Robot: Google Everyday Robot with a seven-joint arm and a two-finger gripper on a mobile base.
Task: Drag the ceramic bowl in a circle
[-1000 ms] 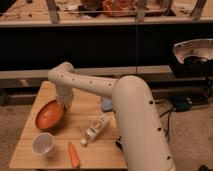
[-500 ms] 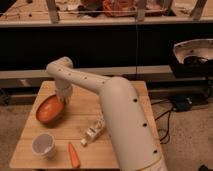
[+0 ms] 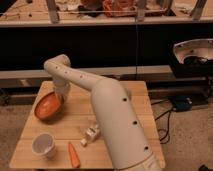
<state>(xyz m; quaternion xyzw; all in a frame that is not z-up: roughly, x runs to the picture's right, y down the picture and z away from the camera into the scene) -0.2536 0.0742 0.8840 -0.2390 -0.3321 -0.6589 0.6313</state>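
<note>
Ceramic bowl (image 3: 47,106) sat near bench (image 3: 75,120) edge; gripper (image 3: 60,97) bore on its rim, apparently for dragging. Jaws were shut.

- You have the ceramic bowl (image 3: 47,106) on the table (image 3: 80,111), near its left edge.
- The hand (image 3: 60,96) is at the bowl's back-right rim; the arm (image 3: 115,120) runs off to the bowl's right and front.
- The cup (image 3: 44,145) stands in front of the bowl, well apart.
- The carrot (image 3: 73,155) lies front-right of the bowl.
- A small object (image 3: 91,134) lies right of the bowl, toward the front.
</note>
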